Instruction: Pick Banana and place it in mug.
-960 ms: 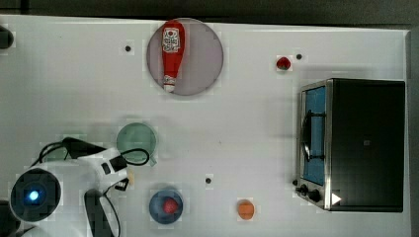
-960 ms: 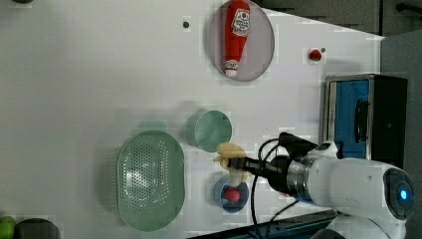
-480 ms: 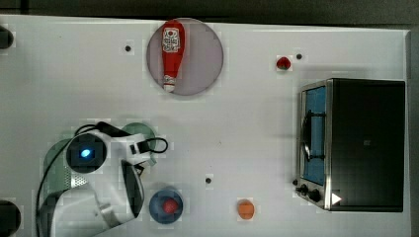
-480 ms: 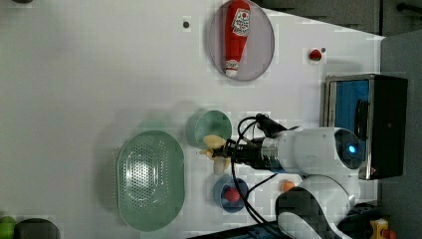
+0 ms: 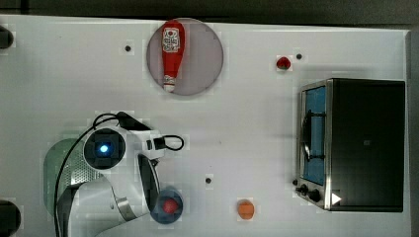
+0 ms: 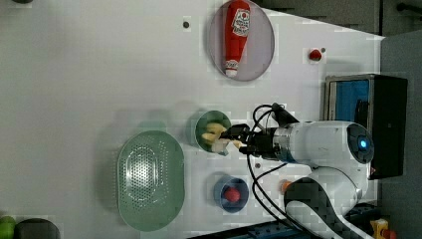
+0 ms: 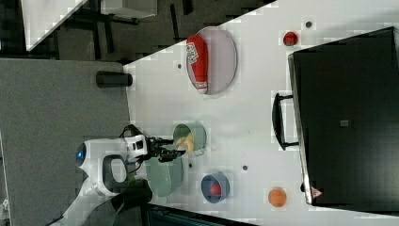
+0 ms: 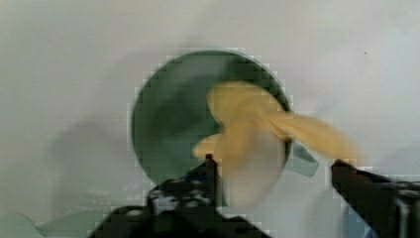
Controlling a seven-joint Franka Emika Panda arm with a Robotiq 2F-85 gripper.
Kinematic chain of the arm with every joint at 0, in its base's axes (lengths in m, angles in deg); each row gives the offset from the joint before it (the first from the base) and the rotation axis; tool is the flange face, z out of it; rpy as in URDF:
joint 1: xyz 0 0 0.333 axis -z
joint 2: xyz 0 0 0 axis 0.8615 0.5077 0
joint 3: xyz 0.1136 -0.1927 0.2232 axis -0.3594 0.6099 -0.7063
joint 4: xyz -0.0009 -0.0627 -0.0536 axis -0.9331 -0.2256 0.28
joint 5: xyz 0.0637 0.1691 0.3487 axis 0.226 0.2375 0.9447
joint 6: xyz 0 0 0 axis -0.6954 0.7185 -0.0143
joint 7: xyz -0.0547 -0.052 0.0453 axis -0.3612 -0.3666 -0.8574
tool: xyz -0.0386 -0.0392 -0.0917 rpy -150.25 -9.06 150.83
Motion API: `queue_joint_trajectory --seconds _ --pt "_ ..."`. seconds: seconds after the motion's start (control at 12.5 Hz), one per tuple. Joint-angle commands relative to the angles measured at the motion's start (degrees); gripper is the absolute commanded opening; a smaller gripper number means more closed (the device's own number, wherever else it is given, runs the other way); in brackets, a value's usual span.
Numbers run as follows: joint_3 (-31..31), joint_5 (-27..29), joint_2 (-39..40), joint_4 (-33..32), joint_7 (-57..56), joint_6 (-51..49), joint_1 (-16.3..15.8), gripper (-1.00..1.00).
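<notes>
Pincer sits at the centre of the left view, its black fingers spread wide apart in the wrist view with nothing clamped between them. Banana lies across the rim of the mug, part inside the cup and part overhanging toward the pincer; in the wrist view the banana appears blurred over the mug. Pale green colander stands lower left of the mug on the white counter. Blue dish sits below the mug.
</notes>
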Motion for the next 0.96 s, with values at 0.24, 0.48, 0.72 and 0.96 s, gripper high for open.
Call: queue_joint_trajectory --seconds 0.24,0.48,0.72,0.96 --pt "3.4 0.1 -6.2 5.6 2.8 -4.2 -0.5 1.0" --pt "8.9 0.0 -12.1 12.3 1.3 -18.2 0.0 1.0" --pt "14.9 -1.3 -15.9 20.6 1.0 -31.5 0.4 1.0" --pt "20.0 -4.9 -17.3 28.0 0.9 -40.8 0.8 1.0"
